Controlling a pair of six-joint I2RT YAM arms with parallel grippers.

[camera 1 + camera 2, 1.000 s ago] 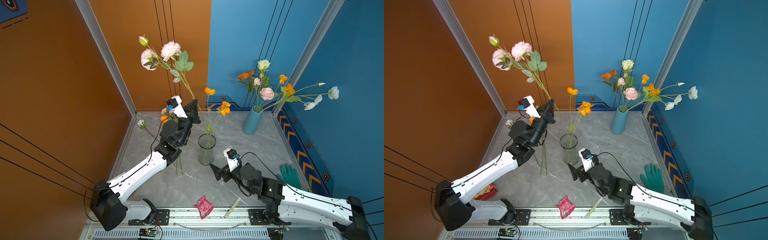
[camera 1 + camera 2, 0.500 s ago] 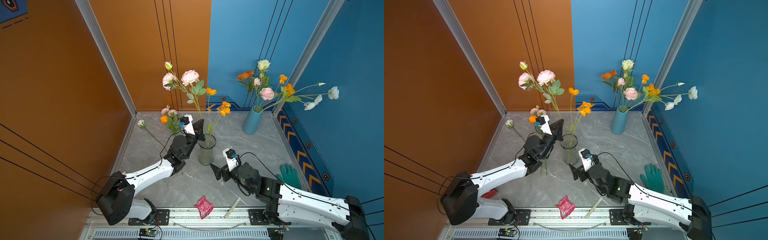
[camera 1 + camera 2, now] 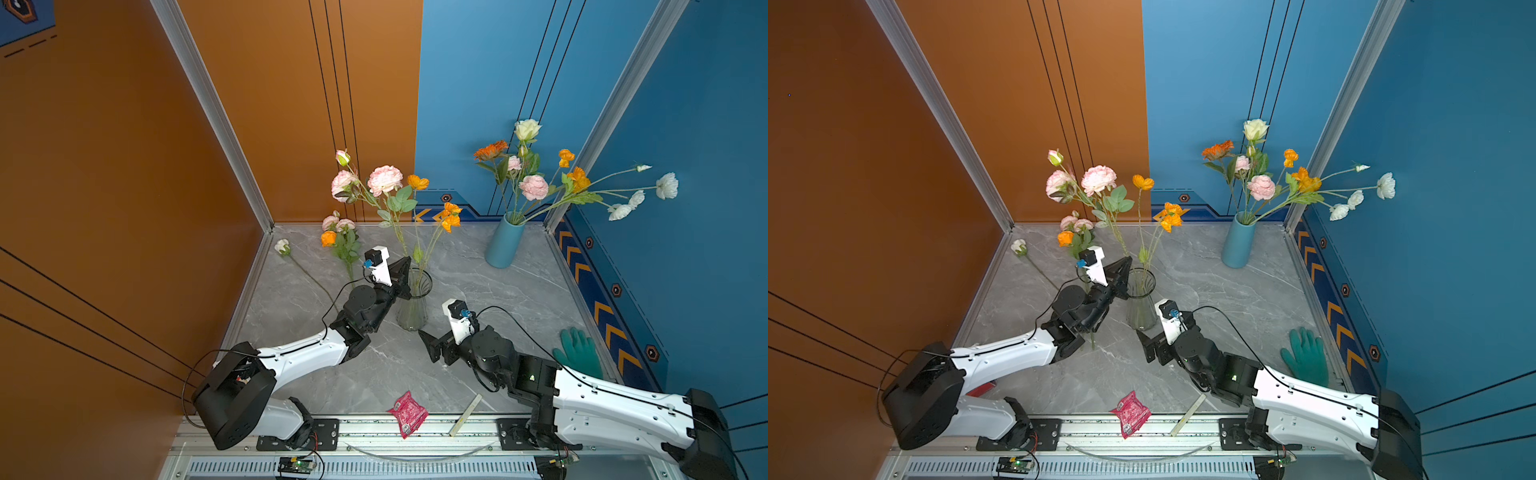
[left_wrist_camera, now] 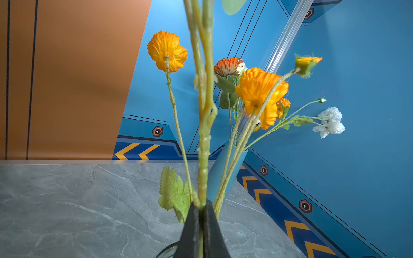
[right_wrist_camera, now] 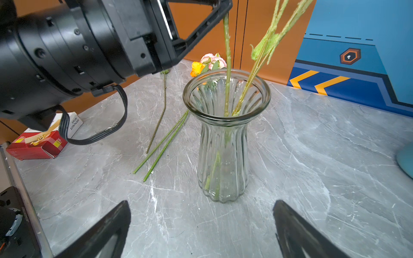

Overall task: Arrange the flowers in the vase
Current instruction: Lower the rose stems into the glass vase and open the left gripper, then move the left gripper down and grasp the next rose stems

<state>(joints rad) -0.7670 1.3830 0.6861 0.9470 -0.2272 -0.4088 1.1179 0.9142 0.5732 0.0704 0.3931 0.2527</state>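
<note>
Stem pinched over the glass vase

Two vases stand on the grey marble table (image 3: pixel 478 282). The clear ribbed glass vase (image 3: pixel 413 301), at the centre of both top views, holds an orange-bloomed sprig (image 3: pixel 451 216). It also holds the lower end of the pink ruffled flower stem (image 3: pixel 384 179). My left gripper (image 4: pixel 202 208) pinches that stem just above the rim, jaws pressed together on it. The tall blue vase (image 3: pixel 503 243), at upper right, holds a full bunch of cream, orange, pink and white blooms. Three loose flower stems (image 3: pixel 349 249) lie flat on the table at centre left. My right gripper (image 5: pixel 201 204) hovers spread wide and empty, near the glass vase.
</note>
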